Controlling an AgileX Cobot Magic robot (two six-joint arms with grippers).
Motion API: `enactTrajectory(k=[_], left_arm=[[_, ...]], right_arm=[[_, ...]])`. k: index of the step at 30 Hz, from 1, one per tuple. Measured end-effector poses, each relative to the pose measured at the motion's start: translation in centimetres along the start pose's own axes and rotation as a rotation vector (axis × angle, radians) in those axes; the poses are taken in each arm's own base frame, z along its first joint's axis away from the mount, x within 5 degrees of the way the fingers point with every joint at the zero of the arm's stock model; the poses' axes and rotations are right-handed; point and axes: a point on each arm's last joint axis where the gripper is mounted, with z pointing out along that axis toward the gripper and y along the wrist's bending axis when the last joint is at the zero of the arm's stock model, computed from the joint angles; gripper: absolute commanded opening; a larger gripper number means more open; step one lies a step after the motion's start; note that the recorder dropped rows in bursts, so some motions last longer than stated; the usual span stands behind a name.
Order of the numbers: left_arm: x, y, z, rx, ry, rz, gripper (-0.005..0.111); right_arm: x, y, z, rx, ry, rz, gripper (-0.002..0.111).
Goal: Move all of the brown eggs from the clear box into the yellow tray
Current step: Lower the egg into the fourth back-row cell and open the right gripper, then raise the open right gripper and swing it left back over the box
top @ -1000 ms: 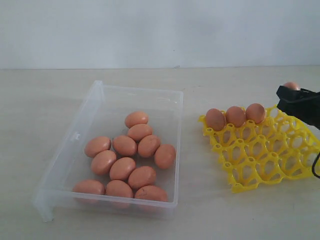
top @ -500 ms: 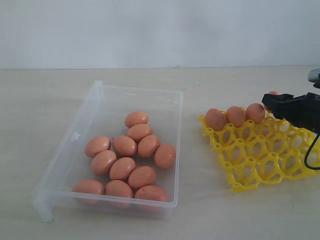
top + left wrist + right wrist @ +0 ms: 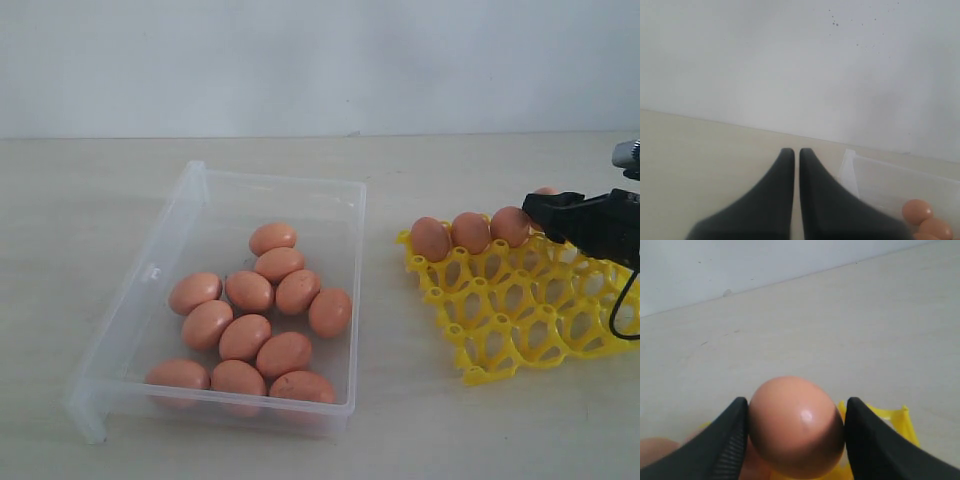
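Observation:
The clear box (image 3: 285,182) on the left holds several brown eggs (image 3: 249,291) bunched toward its near right. On the right lies the yellow tray (image 3: 520,310), with three eggs (image 3: 471,232) in its back row. My right gripper (image 3: 548,208) is shut on another brown egg (image 3: 796,427) just right of the third egg, over the tray's back edge; yellow tray plastic (image 3: 890,422) shows beneath it. My left gripper (image 3: 796,151) is shut and holds nothing, above bare table beside the box (image 3: 880,175). It is out of the exterior view.
A pale wooden tabletop (image 3: 80,220) runs back to a white wall (image 3: 320,60). A black cable (image 3: 622,320) loops from the right arm over the tray's right side. The tray's three nearer rows of cups stand without eggs.
My right gripper has carried its egg leftward and slightly down, to beside the third egg in the tray's back row. The eggs in the box have not moved.

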Motion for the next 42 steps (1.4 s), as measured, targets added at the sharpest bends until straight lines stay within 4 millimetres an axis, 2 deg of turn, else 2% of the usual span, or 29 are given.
enactTrajectory(k=[4, 6, 14, 16, 25, 29, 34, 36, 39, 42], left_arm=[[0.0, 0.0, 0.0, 0.0, 0.0, 0.0, 0.004], [0.0, 0.0, 0.0, 0.0, 0.0, 0.0, 0.004], [0.0, 0.0, 0.0, 0.0, 0.0, 0.0, 0.004], [0.0, 0.0, 0.0, 0.0, 0.0, 0.0, 0.004], [0.0, 0.0, 0.0, 0.0, 0.0, 0.0, 0.004], [0.0, 0.0, 0.0, 0.0, 0.0, 0.0, 0.004], [0.0, 0.0, 0.0, 0.0, 0.0, 0.0, 0.004], [0.0, 0.0, 0.0, 0.0, 0.0, 0.0, 0.004], [0.0, 0.0, 0.0, 0.0, 0.0, 0.0, 0.004], [0.0, 0.0, 0.0, 0.0, 0.0, 0.0, 0.004]], right_arm=[[0.0, -0.1, 0.0, 0.01, 0.01, -0.004, 0.001], [0.1, -0.1, 0.0, 0.01, 0.01, -0.004, 0.005], [0.1, -0.1, 0.0, 0.01, 0.015, -0.001, 0.046], [0.1, -0.1, 0.0, 0.01, 0.015, 0.009, 0.052], [0.1, -0.1, 0.0, 0.01, 0.027, 0.046, 0.053], [-1.0, 0.6, -0.5, -0.003, 0.03, 0.023, 0.053], [-4.4, 1.9, -2.2, 0.026, -0.017, -0.052, 0.053], [-5.8, 3.0, -3.1, -0.005, -0.025, -0.08, 0.053], [-7.2, 6.0, -4.4, -0.206, -0.025, -0.108, 0.053], [-7.0, 9.6, -4.9, -0.399, 0.034, -0.131, 0.053]])
